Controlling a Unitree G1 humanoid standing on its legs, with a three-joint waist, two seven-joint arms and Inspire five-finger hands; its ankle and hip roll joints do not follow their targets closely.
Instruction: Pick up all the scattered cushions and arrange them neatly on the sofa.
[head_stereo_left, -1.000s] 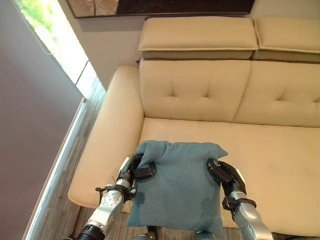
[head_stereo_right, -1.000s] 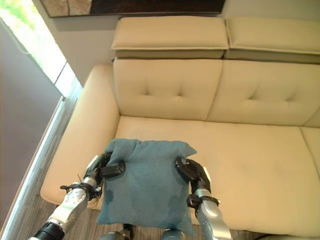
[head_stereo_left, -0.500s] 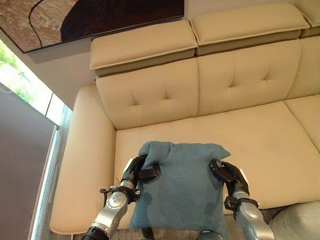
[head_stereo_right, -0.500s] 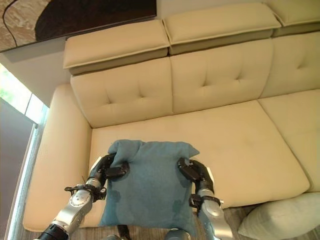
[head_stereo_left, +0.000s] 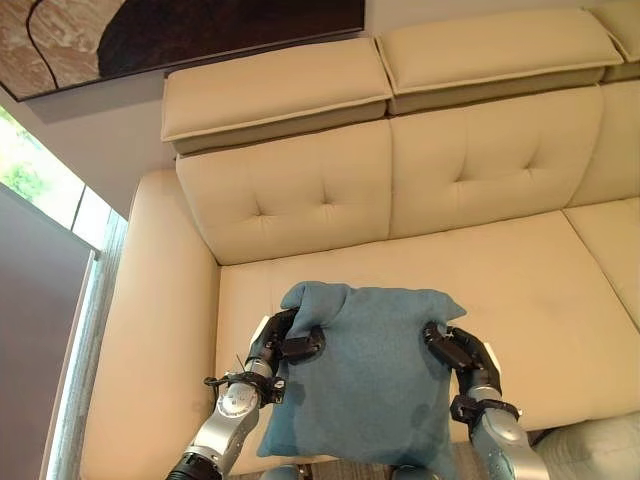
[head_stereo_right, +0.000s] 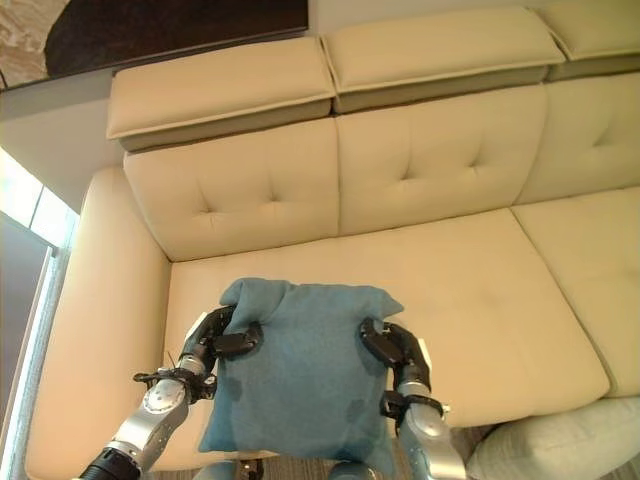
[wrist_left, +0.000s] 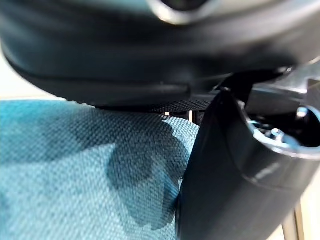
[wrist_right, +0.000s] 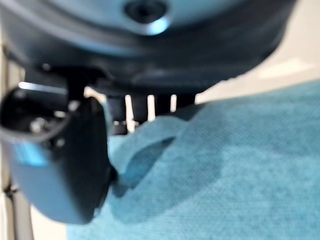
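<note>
Both hands pinch one teal cushion (head_stereo_left: 362, 375) by its upper corners — the left hand (head_stereo_left: 279, 345) on one side, the right hand (head_stereo_left: 455, 352) on the other (thumbs pressed into the cloth). It hangs upright between them, over the front edge of the cream sofa (head_stereo_left: 470, 255) — a pale cushion (head_stereo_right: 560, 445) lies on the floor nearby.

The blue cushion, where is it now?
The blue cushion is held between the left robot hand and right robot hand, over the sofa seat's front edge.

Bright daylight pours in from the window (head_stereo_left: 40, 190) at the sofa's (head_stereo_left: 500, 270) left end, blowing out the glass. The cream upholstery is evenly lit with soft shadows under the headrests. Both wrist views are blurred, the dark hand bulk out of focus.
</note>
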